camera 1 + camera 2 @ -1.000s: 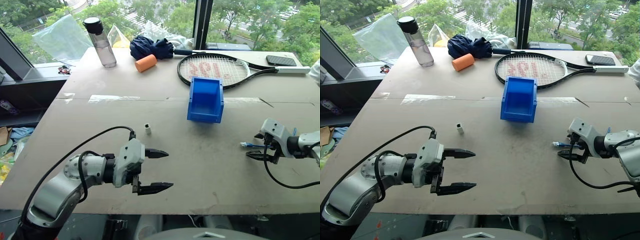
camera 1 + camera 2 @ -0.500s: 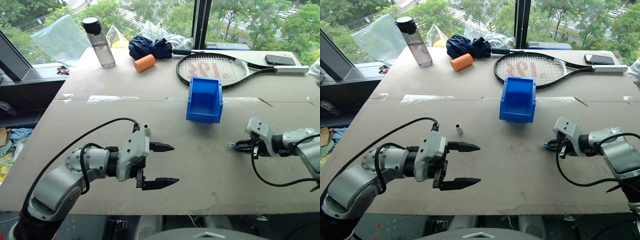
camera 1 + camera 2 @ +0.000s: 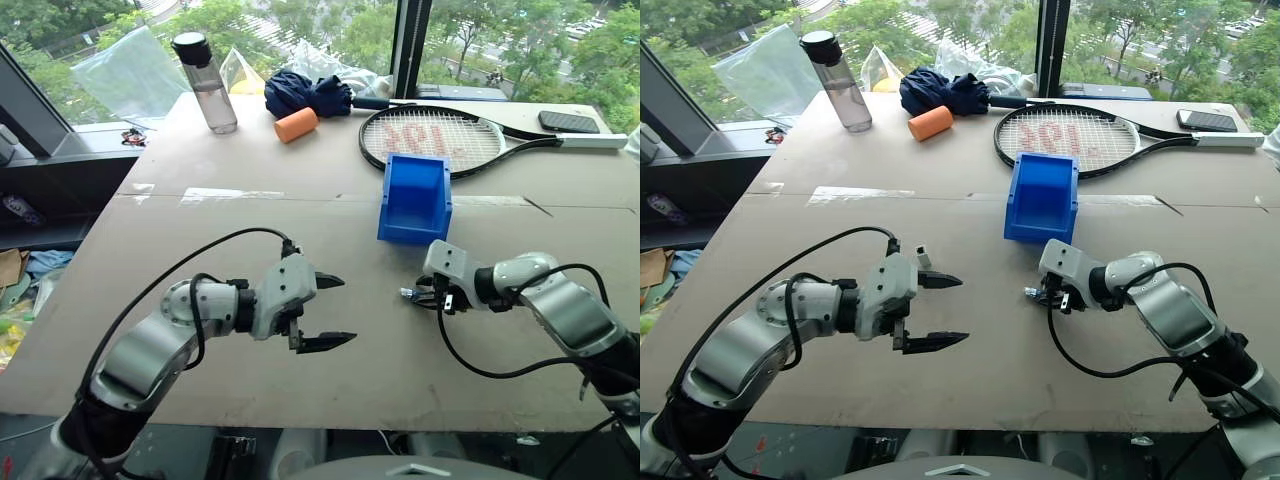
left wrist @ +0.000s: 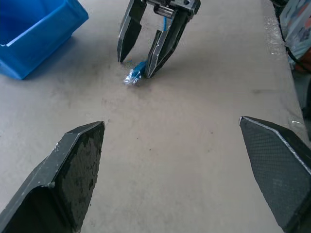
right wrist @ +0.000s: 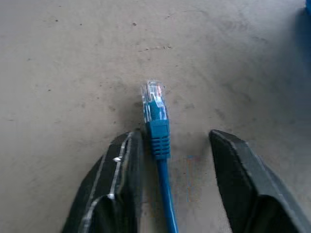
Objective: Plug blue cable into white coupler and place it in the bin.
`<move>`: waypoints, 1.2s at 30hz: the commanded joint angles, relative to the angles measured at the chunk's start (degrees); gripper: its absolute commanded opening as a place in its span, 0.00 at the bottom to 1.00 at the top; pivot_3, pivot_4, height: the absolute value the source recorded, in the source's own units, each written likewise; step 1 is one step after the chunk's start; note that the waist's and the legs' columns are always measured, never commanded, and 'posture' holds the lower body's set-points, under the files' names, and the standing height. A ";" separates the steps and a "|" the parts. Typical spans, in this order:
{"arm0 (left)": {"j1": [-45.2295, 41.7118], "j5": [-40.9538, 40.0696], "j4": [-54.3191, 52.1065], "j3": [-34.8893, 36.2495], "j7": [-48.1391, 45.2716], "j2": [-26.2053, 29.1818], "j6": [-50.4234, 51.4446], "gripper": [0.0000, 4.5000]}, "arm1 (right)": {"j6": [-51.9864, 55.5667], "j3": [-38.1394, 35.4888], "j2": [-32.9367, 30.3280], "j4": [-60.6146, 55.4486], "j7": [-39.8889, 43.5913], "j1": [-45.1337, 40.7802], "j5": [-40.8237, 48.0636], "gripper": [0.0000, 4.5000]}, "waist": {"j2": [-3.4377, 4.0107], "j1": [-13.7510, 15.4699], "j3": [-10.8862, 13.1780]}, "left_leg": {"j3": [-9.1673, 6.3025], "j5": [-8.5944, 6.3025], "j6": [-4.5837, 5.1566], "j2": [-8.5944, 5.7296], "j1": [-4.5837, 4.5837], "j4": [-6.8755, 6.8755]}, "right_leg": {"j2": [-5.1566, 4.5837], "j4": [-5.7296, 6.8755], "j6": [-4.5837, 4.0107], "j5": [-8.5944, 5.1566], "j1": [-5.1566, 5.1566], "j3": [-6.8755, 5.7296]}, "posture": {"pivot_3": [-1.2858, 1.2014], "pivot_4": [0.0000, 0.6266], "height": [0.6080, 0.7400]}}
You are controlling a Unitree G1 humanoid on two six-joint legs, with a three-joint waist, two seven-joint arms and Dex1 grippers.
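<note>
The blue cable lies on the table with its clear plug pointing away from my right gripper. That gripper is open around it, and the cord rests against one finger. It sits at centre-right, just in front of the bright-blue bin. My left gripper hovers wide open at centre-left, facing the right one. The tiny white coupler stands on the table just behind the left gripper's far finger.
Along the far side stand a clear bottle, a dark-blue folded umbrella, an orange cylinder, a tennis racket and a phone. A strip of tape crosses the table. The table's front edge is well back from both grippers.
My right gripper has slid left across the table, bringing the cable's plug in front of the bin, and its fingers have closed and begun to part again. My left gripper has edged forward, close to the coupler.
</note>
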 commanded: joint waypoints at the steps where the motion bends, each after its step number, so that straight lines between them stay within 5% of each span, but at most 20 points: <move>1: -2.79 2.58 2.76 -2.72 -2.18 -0.98 -2.41 1.00 | -1.85 -12.01 -1.16 -9.32 0.05 6.78 6.25 0.68 | 0.00 -0.02 0.00 | 0.05 0.00 0.01 0.02 0.03 0.02 | 0.01 0.01 0.01 0.01 0.00 0.05 | 0.52 0.24 1.00; 8: -13.38 8.59 15.11 -10.88 -4.93 -9.67 -5.01 1.00 | -10.04 -36.76 5.14 -27.68 -0.75 37.51 13.68 0.68 | -0.02 0.79 -0.03 | -0.09 -0.01 0.02 0.00 0.02 0.08 | 0.01 0.01 0.04 -0.01 0.14 -0.14 | 0.52 0.24 1.00; 15: -23.03 15.74 32.17 -17.13 -6.20 -20.65 -11.28 1.00 | -20.99 -42.62 14.97 -36.46 -4.49 59.92 9.62 0.68 | 0.15 0.00 -0.18 | -0.03 -0.02 0.03 0.03 0.18 0.27 | 0.07 0.05 0.11 -0.26 0.30 0.00 | 0.52 0.24 1.00; 19: -27.36 19.91 40.93 -18.73 -6.32 -24.58 -14.28 1.00 | -24.78 -40.90 17.74 -37.38 -6.80 65.13 7.17 0.68 | 0.05 -0.43 -0.21 | 0.05 -0.03 0.04 0.03 0.16 0.31 | 0.07 0.00 0.07 -0.29 0.30 0.08 | 0.52 0.24 1.00; 24: -29.50 23.85 49.41 -21.07 -9.33 -26.51 -20.37 0.64 | -27.28 -36.55 19.77 -37.49 -10.32 67.82 3.80 0.70 | 0.07 -0.33 -0.22 | 0.02 -0.05 0.07 0.04 0.15 0.29 | 0.07 0.00 0.05 -0.30 0.28 0.06 | 0.52 0.24 1.00; 30: -29.25 24.72 50.61 -20.25 -13.25 -26.14 -22.31 0.01 | -23.80 -31.03 22.32 -38.61 -15.85 67.06 6.15 0.70 | 0.00 -0.07 -0.28 | 0.02 -0.13 0.20 0.05 0.13 0.30 | 0.05 -0.02 0.03 -0.31 0.28 0.05 | 0.52 0.24 1.00; 36: -28.64 12.54 43.35 -12.39 -19.75 -25.85 -5.80 0.01 | -14.45 -23.37 26.78 -36.92 -23.04 60.60 15.45 0.70 | 0.02 -0.24 -0.26 | 0.00 -0.14 0.22 0.09 0.12 0.30 | 0.06 -0.02 0.02 -0.30 0.28 0.03 | 0.52 0.24 1.00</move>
